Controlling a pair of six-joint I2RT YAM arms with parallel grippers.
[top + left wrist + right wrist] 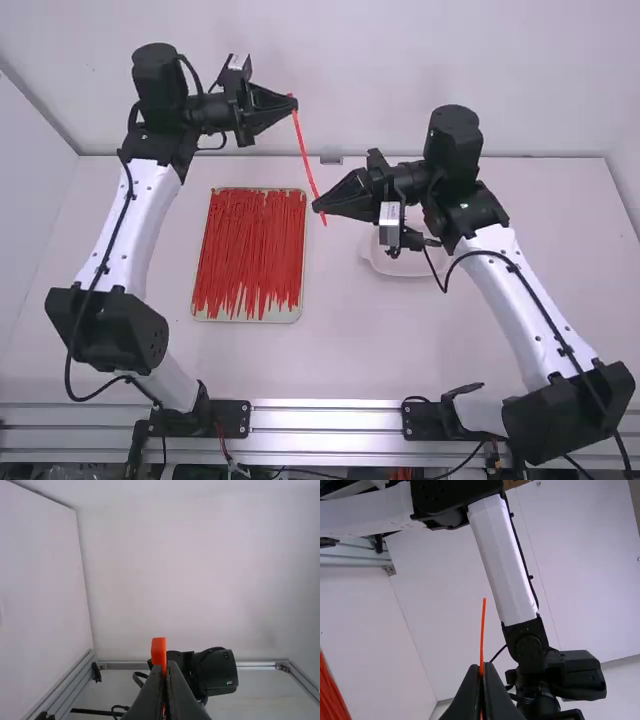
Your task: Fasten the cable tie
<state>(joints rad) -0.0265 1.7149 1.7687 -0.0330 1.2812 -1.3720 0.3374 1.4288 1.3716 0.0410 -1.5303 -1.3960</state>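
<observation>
Mostly white: table [400, 335], walls [420, 60]; red tie [307, 160].

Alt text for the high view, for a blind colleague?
One red cable tie is held in mid-air, left gripper at its upper end, right gripper at its lower end. A tray of red ties lies on the table.

A flat tray [248, 318] and a shallow white dish [410, 268] sit apart on the white table [400, 340].

Cable tie [305, 150] partly inside right claw [318, 207]
</observation>
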